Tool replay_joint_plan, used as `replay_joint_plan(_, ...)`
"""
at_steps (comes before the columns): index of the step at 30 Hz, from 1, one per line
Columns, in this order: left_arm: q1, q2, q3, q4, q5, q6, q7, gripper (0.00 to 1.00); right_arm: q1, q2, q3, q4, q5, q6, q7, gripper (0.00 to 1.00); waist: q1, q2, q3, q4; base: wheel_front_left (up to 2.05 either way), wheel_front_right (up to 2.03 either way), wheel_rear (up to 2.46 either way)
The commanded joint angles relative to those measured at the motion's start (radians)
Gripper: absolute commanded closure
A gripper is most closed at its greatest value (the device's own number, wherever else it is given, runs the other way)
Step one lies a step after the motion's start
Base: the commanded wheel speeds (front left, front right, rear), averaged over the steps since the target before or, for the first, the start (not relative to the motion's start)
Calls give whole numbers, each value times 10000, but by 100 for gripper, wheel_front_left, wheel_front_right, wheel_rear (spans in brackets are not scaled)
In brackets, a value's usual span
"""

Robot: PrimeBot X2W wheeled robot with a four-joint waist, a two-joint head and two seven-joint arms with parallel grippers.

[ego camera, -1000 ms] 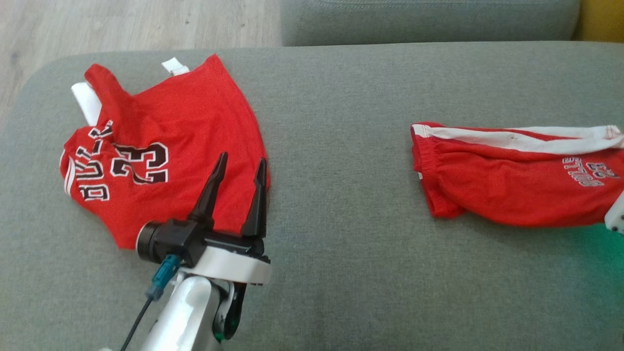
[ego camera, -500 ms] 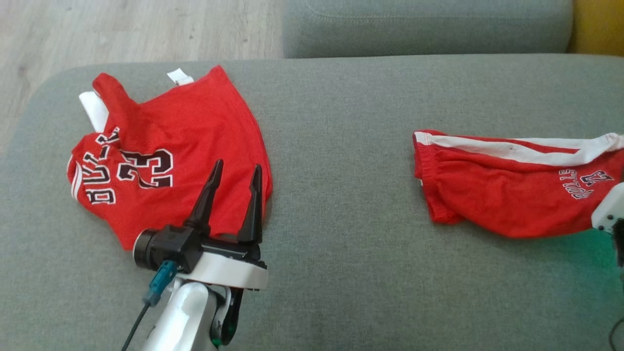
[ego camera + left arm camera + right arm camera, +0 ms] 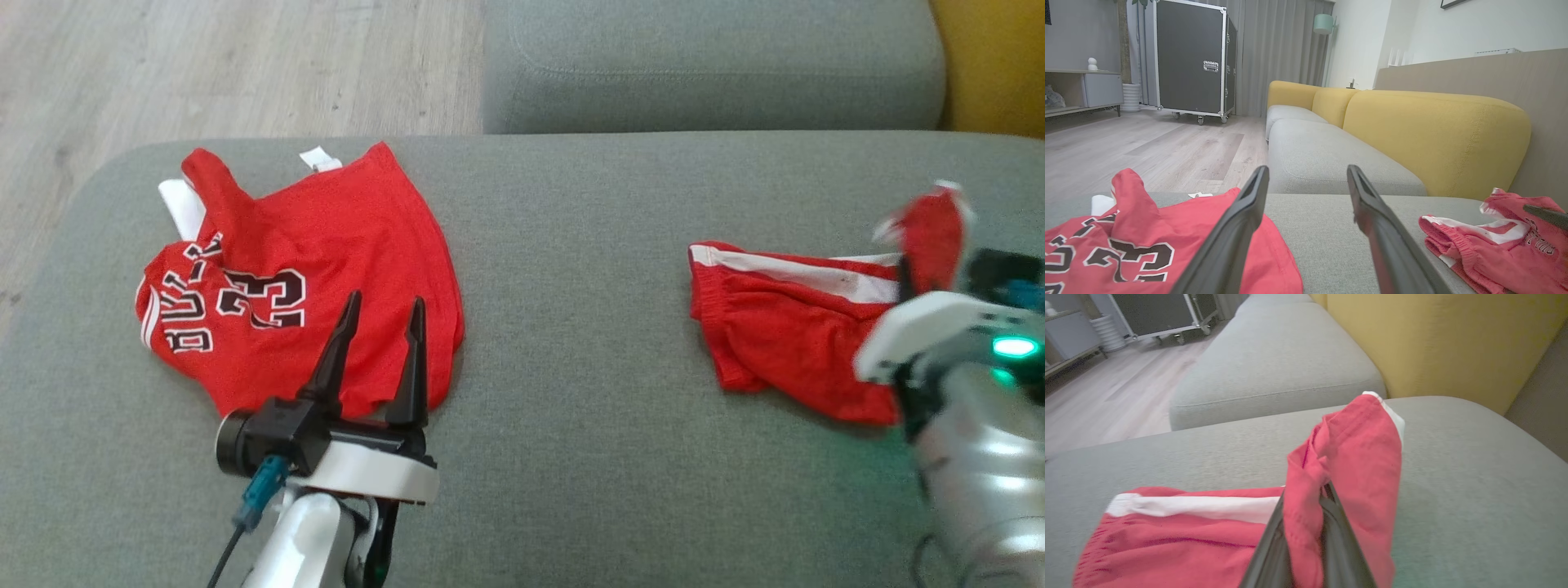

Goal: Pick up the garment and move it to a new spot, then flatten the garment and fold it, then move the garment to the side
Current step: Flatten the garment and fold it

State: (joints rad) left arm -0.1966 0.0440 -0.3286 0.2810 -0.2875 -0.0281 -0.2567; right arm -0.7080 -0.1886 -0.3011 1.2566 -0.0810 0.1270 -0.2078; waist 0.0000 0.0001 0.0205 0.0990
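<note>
A pair of red shorts (image 3: pixel 784 327) with a white side stripe lies on the right of the grey sofa seat (image 3: pixel 571 286). My right gripper (image 3: pixel 908 273) is shut on one end of them and holds that end raised and folded back; in the right wrist view the cloth (image 3: pixel 1355 457) drapes over the closed fingers (image 3: pixel 1274 539). A red jersey (image 3: pixel 310 245) numbered 23 lies crumpled at the left. My left gripper (image 3: pixel 384 300) is open, its fingers over the jersey's near edge and holding nothing. The left wrist view shows the jersey (image 3: pixel 1126 245) and the shorts (image 3: pixel 1494 245).
A second grey cushion (image 3: pixel 710 65) adjoins the far edge, with a yellow backrest (image 3: pixel 988 65) at the right. Wooden floor (image 3: pixel 204 65) lies beyond the sofa's left end. A black wheeled case (image 3: pixel 1192 57) stands far off. Bare grey seat separates the two garments.
The head camera has shifted, sliding the scene down. My right gripper came into view and lifted the shorts' right end up and back towards the left. The left gripper stays open over the jersey.
</note>
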Motion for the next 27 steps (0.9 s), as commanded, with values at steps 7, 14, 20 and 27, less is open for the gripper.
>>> replay_joint_plan(7,-37,62,425,-250,148,-61,-51,0,-146,1076,2362,-636,1145,37,-404,100,0,-1,-226,-27,0,0,0)
replay_joint_plan(14,-1,62,394,-203,214,-62,-51,0,617,1331,4851,-1467,2840,37,-430,100,0,-1,-314,111,0,0,0)
replay_joint_plan(20,62,62,425,-167,241,-53,-51,0,1282,1219,6846,-2322,4025,37,-233,100,0,-1,-327,201,0,0,0)
replay_joint_plan(27,159,62,433,-164,233,-8,-51,0,1759,906,8705,-2676,4953,37,21,100,0,-1,-349,98,0,0,0)
